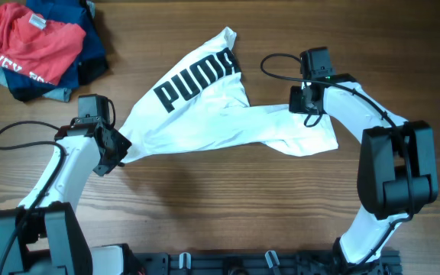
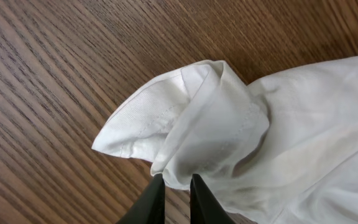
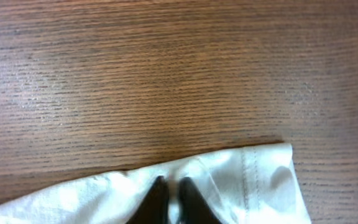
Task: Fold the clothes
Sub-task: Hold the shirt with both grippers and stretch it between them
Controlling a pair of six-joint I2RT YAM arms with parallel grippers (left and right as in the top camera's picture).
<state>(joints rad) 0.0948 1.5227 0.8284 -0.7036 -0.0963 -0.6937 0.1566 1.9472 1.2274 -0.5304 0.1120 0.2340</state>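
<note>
Overhead, a red-and-navy pile [image 1: 33, 46] lies on the table [image 1: 228, 206] well beyond the left pincer [image 1: 119, 150], and the wrinkled white shirt [image 1: 205, 114] with black lettering stretches from it to the right pincer [image 1: 305, 105]; the left wrist view shows jaws slightly open at a bunched hem, the right wrist view jaws together on a stitched edge.

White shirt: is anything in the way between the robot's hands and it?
Nothing visible is in the way. The left hand is slightly open at a bunched corner of the white shirt, and the right hand is shut on its hem at the other end. The red and blue clothes lie apart from it.
</note>
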